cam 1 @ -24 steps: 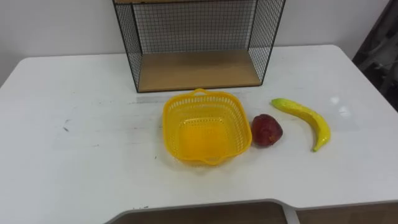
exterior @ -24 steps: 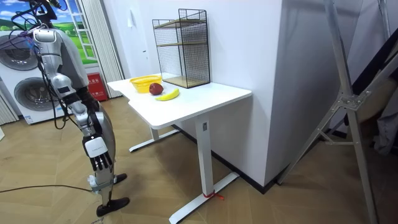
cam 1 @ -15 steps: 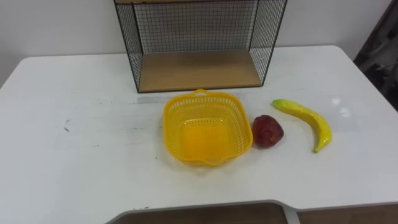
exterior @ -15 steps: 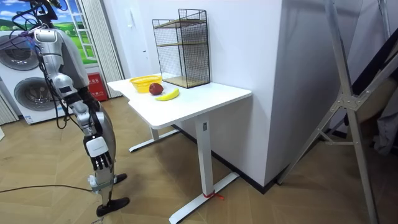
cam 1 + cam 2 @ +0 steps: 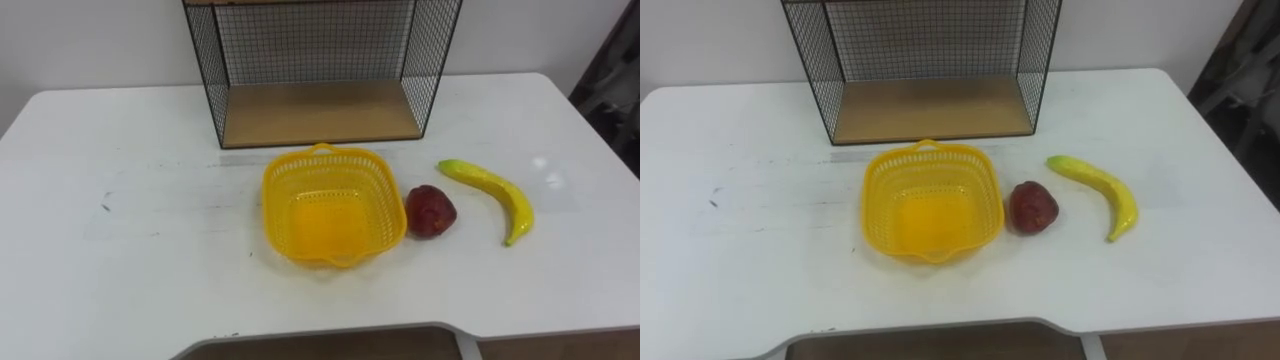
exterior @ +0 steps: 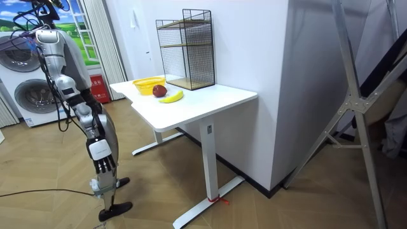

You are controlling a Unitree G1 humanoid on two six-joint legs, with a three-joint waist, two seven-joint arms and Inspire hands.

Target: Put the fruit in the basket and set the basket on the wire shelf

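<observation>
Table (image 5: 120,250) with basket (image 5: 333,205), apple (image 5: 429,210), banana (image 5: 490,190), far from right fingers (image 6: 102,167)

Wide bare bench (image 5: 120,250) left of and in front of the yellow basket (image 5: 280,200), open from above. Hemmed on the right by the red fruit (image 5: 429,211), just beside the rim; banana (image 5: 493,189) beyond, a gap between. Blocked behind by the wire shelf (image 5: 320,112): mesh sides, open front, near the basket's back rim.
</observation>
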